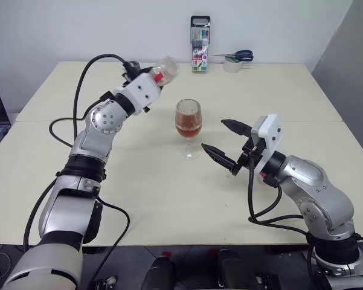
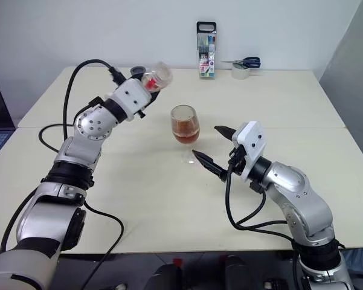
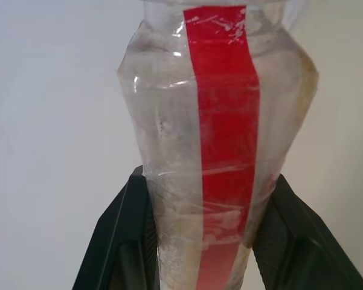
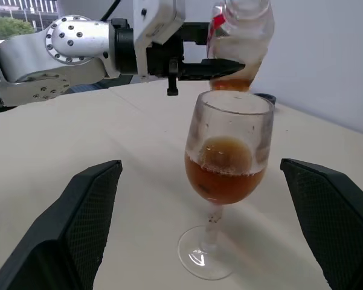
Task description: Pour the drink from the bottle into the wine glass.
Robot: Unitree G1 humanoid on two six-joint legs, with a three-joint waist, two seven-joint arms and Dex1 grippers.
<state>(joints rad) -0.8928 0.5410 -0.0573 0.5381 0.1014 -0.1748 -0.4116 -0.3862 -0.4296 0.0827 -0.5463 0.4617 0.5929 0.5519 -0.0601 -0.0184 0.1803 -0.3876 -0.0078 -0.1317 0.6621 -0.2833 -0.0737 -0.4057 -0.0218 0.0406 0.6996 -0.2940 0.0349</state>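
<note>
Drink (image 4: 224, 178) is sitting in the glass (image 1: 188, 124) mid-surface (image 1: 169, 199), so the left pincer (image 1: 156, 77) is gripping the nearly emptied bottle (image 1: 163, 70) aloft beside it, while the right pincer (image 1: 224, 142) is gaping near the stem, seemingly guarding against tipping.

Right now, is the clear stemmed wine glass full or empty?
Partly full. The clear stemmed wine glass stands upright on the table with amber drink filling roughly the lower half of its bowl.

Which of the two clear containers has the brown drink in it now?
The wine glass standing on the table, about half full; the bottle in the left gripper looks nearly empty.
</note>
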